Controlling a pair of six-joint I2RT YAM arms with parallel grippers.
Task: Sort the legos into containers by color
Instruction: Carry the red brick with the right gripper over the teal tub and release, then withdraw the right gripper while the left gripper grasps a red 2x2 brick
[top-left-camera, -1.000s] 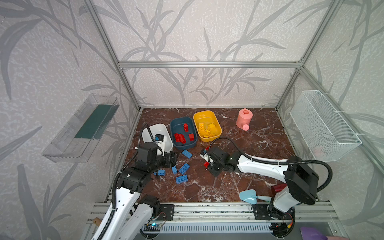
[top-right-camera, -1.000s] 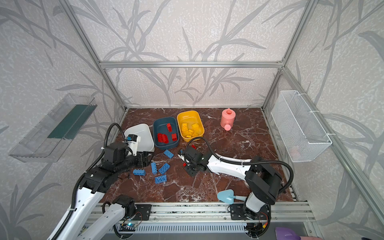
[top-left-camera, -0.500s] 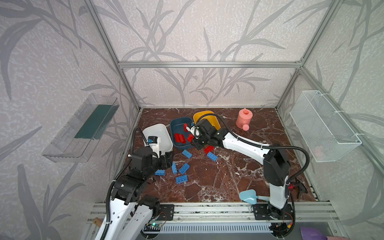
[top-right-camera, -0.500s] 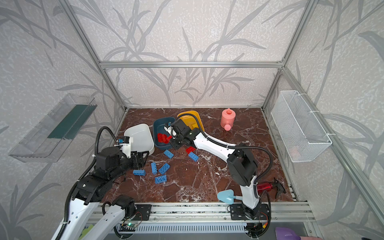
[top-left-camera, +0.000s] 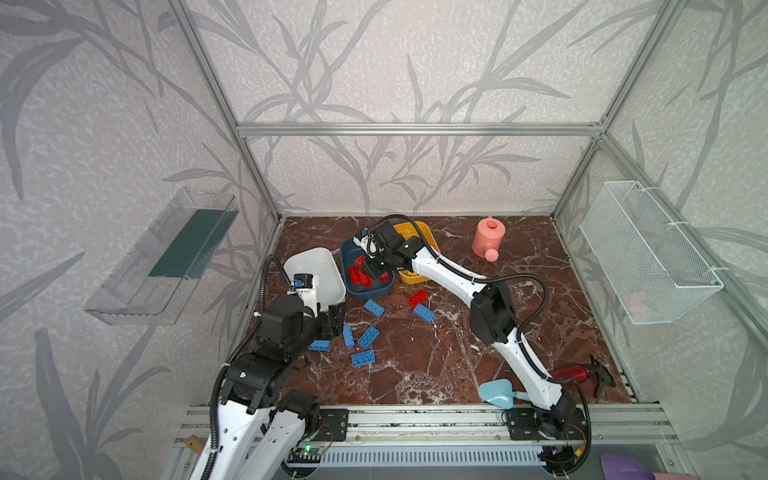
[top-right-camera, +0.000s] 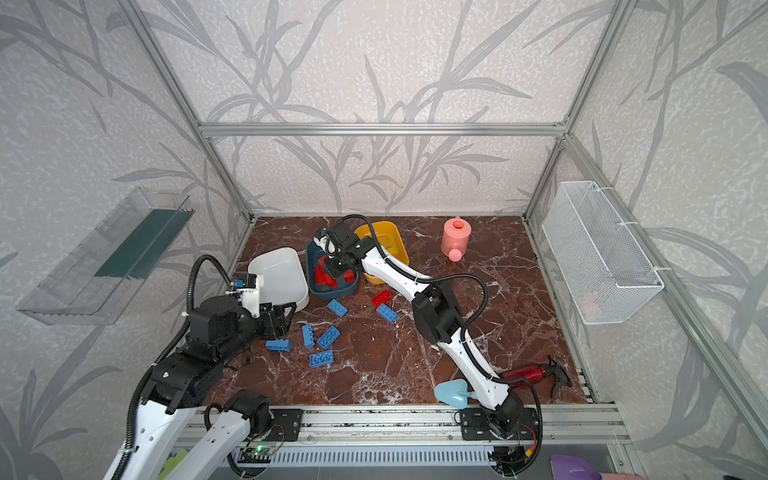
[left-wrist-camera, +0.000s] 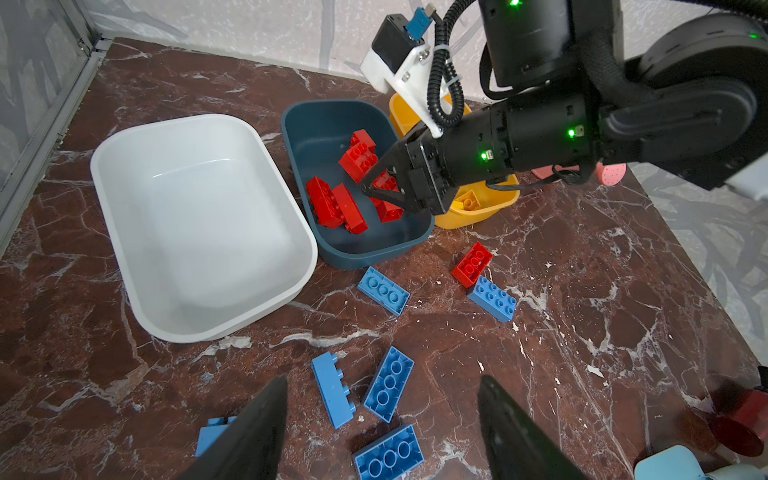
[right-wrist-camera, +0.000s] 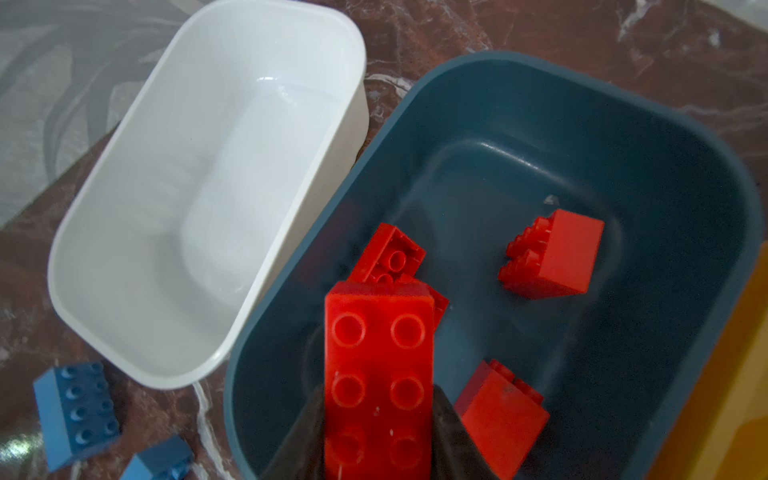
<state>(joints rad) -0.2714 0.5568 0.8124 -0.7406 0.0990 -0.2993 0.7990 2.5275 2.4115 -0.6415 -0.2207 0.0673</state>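
Note:
My right gripper (top-left-camera: 370, 270) (top-right-camera: 336, 268) hangs over the dark teal tub (top-left-camera: 365, 295) (right-wrist-camera: 623, 124), shut on a red 2x4 lego (right-wrist-camera: 378, 365) that sits between its two fingers. Several red legos (left-wrist-camera: 336, 205) lie inside that tub. The white tub (top-left-camera: 311, 257) (left-wrist-camera: 216, 328) to its left is empty, and the yellow tub (top-left-camera: 409, 277) (top-right-camera: 382, 232) stands on the right, half hidden by the arm. My left gripper (top-left-camera: 332, 322) (left-wrist-camera: 382, 415) is open, well above several blue legos (left-wrist-camera: 388, 384) on the table. One red lego (top-left-camera: 417, 298) (left-wrist-camera: 471, 264) lies loose against a blue one (top-left-camera: 424, 313).
A pink watering can (top-left-camera: 488, 241) stands at the back right. A red spray bottle (top-left-camera: 569, 372) and a light-blue heart-shaped piece (top-left-camera: 496, 392) lie near the front edge. A white mesh basket (top-left-camera: 648, 257) hangs on the right wall, a clear shelf (top-left-camera: 166, 257) on the left wall.
My right arm swung from the middle of the table back and left to above the teal tub, carrying the red lego. The left gripper stayed open and barely moved.

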